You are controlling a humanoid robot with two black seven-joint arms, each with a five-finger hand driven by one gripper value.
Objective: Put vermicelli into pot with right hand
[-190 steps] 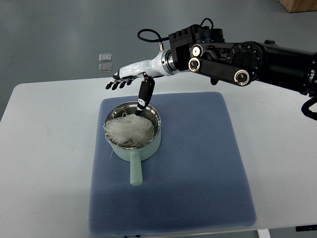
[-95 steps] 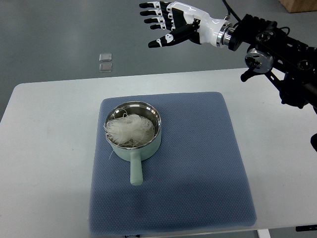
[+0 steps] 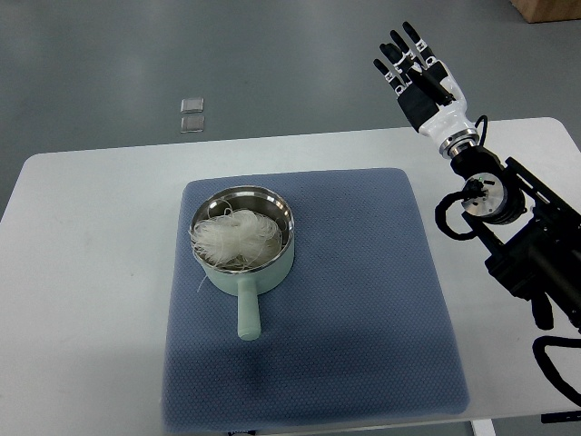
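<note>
Since a moment before, the right hand [image 3: 419, 73] had swung away to the table's far right, fingers spread and empty. Vermicelli [image 3: 234, 238] lay in the pot [image 3: 272, 263] on the mat [image 3: 363, 318]; only resting the arm seemed left.

A pale mint-green metal pot [image 3: 243, 263] with a shiny silver steel rim and a mint handle sits on a slate-blue fabric mat [image 3: 363, 300] bearing a fine dotted weave. Inside the pot, the tangled vermicelli [image 3: 234, 238] is translucent white. The table [image 3: 82, 272] around the mat is plain white. Right of the mat, the right hand [image 3: 419, 77] is black with white plating.
</note>
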